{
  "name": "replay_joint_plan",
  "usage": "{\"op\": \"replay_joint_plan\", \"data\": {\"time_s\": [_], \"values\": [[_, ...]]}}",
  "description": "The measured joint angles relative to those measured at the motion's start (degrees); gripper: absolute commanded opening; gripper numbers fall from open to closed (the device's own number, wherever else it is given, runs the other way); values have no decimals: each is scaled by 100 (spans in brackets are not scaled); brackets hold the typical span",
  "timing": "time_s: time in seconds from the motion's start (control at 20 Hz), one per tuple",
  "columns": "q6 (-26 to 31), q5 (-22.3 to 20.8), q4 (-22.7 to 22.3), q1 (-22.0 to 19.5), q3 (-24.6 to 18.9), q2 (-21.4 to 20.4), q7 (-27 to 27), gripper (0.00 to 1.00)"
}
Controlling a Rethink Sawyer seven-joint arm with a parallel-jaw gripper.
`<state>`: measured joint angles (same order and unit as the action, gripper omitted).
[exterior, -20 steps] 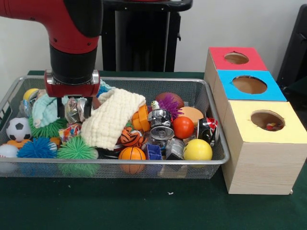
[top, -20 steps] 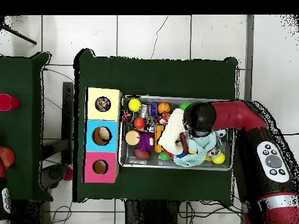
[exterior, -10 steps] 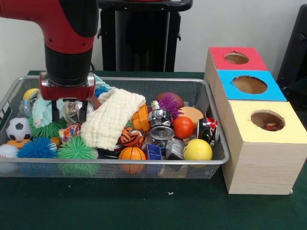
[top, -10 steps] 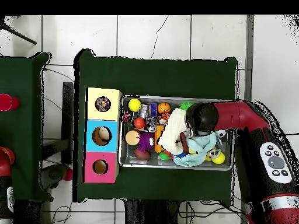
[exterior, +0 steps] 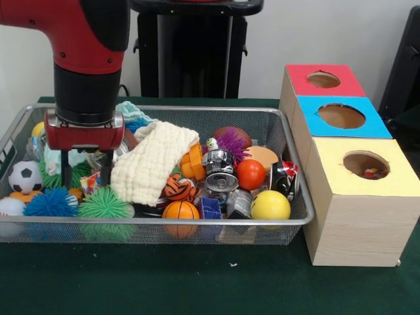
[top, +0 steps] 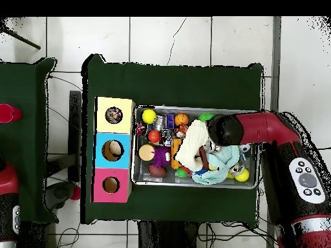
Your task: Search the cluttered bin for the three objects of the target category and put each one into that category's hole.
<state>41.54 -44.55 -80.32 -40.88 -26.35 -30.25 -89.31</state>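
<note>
The thick glossy red robot arm has rounded casings and a black cylindrical wrist section below the red shell. Under that sits a flat red gripper block with a silvery metal band, and two thin black fingers stick out beneath it. From above, the red arm carries a grey oval control panel with round buttons and a pale band near its base
</note>
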Motion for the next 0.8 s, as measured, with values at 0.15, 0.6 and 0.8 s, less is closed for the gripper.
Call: {"op": "replay_joint_plan", "data": {"time_s": [0.15,0.6,0.8], "values": [[-1,41,0,-19,-45,11,0,100],[103,137,0,0,-54,87,0,100],[275,132,1,28,-55,91,0,100]]}}
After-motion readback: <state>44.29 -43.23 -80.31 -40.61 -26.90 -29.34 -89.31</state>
